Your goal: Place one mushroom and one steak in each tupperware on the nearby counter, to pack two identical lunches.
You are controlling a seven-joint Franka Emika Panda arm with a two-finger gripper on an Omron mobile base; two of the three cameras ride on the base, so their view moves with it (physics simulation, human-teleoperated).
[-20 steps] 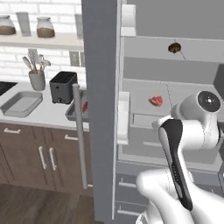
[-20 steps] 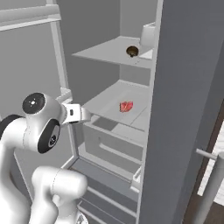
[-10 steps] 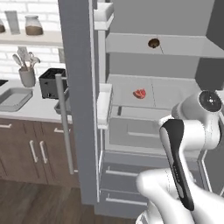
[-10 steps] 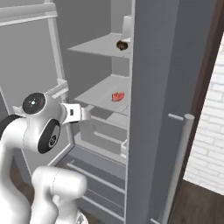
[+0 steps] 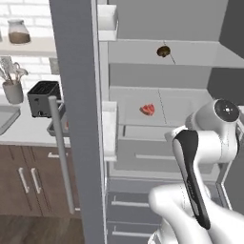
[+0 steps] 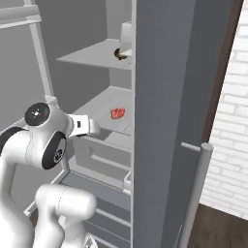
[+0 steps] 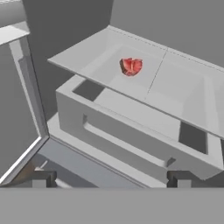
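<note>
A red-pink steak (image 5: 147,109) (image 6: 117,113) (image 7: 131,66) lies on the middle shelf of the open fridge. One shelf higher sits a dark-brown mushroom (image 5: 163,51) (image 6: 118,54). My gripper (image 7: 111,181) (image 6: 94,128) is open, fingertips wide apart with nothing between them. It points into the fridge, short of the steak and below it. On the counter (image 5: 24,136) at the left, one tupperware (image 5: 53,127) is partly hidden behind the door handle, with a sliver of red at its edge. Another tupperware (image 5: 5,118) is cut off by the left edge.
The open grey fridge door (image 5: 76,119) stands between me and the counter. The other door (image 6: 164,121) stands close on the right. A grey drawer (image 7: 131,131) juts out under the steak's shelf. A black toaster (image 5: 43,96) and a utensil holder (image 5: 13,90) are on the counter.
The base has driven to the right: the counter has slid to the left and the fridge interior now sits in front of me. The arm's pose and the open gripper look unchanged.
</note>
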